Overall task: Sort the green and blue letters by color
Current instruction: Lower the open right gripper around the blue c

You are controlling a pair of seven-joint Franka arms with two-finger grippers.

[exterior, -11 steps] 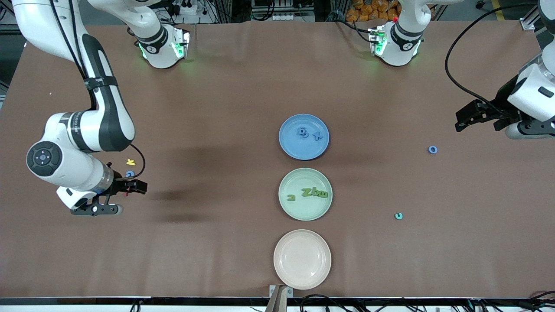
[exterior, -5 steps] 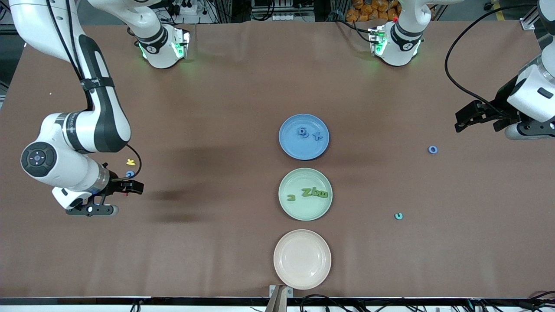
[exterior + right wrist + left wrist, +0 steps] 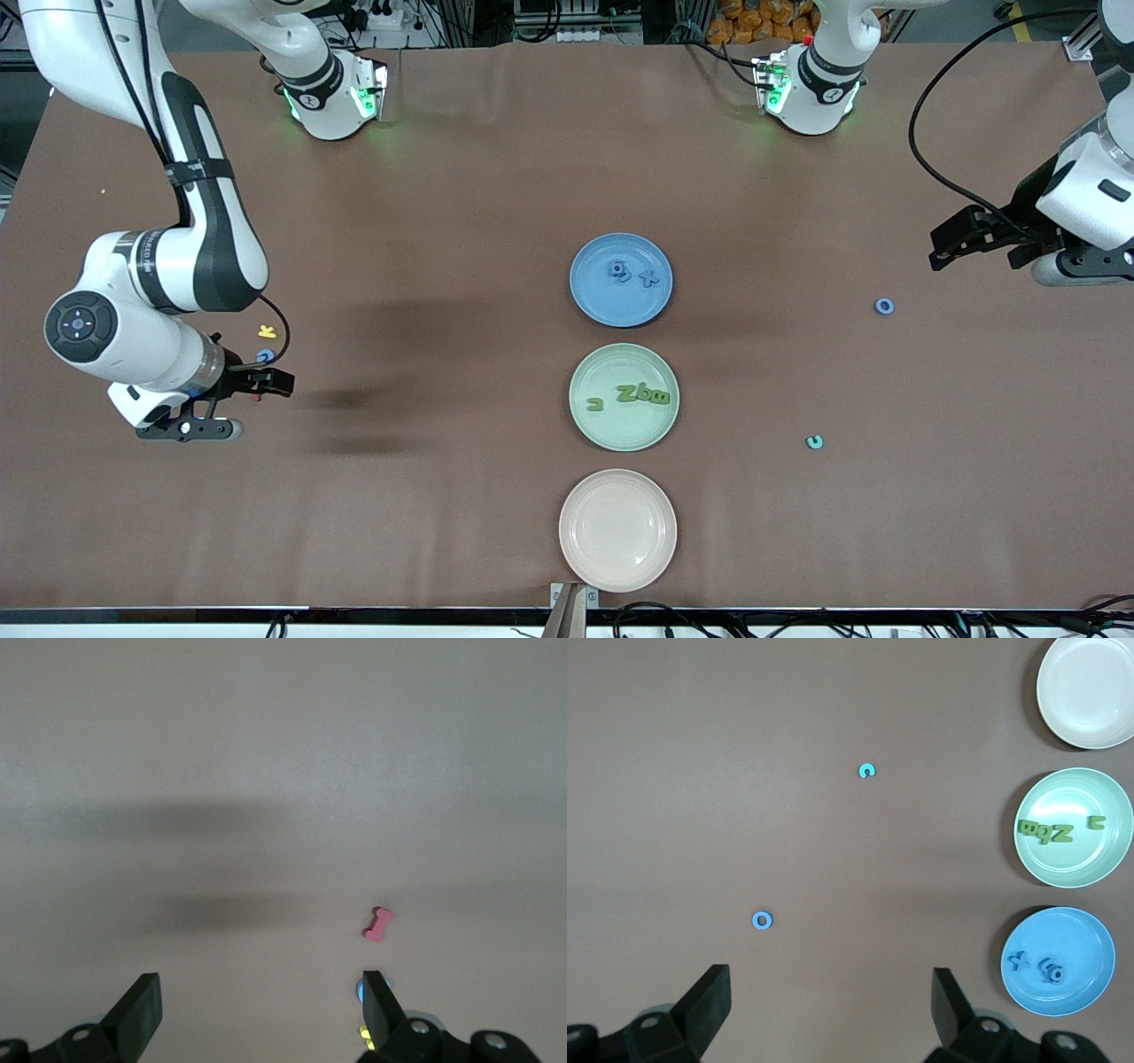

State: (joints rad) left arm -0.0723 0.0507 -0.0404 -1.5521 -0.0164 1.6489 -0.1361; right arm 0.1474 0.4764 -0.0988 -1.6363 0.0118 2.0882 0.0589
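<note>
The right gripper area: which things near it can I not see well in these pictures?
- Blue letter beside the right gripper: front view, partly hidden by the gripper's cable and wrist; right wrist view, cut off behind a finger.
- Yellow letter: too small to read in the front view; a sliver in the right wrist view.
- Red piece: front view, almost wholly hidden under the gripper.

The only readable characters are the letter pieces themselves. On the green plate [image 3: 580, 416] the green letters [image 3: 644, 394] include a clear "Z" — the rest lie turned and are hard to make out. On the blue plate [image 3: 592, 306] one blue letter [image 3: 649, 277] looks like an "X". A loose blue ring [image 3: 884, 306] reads as "O".
</note>
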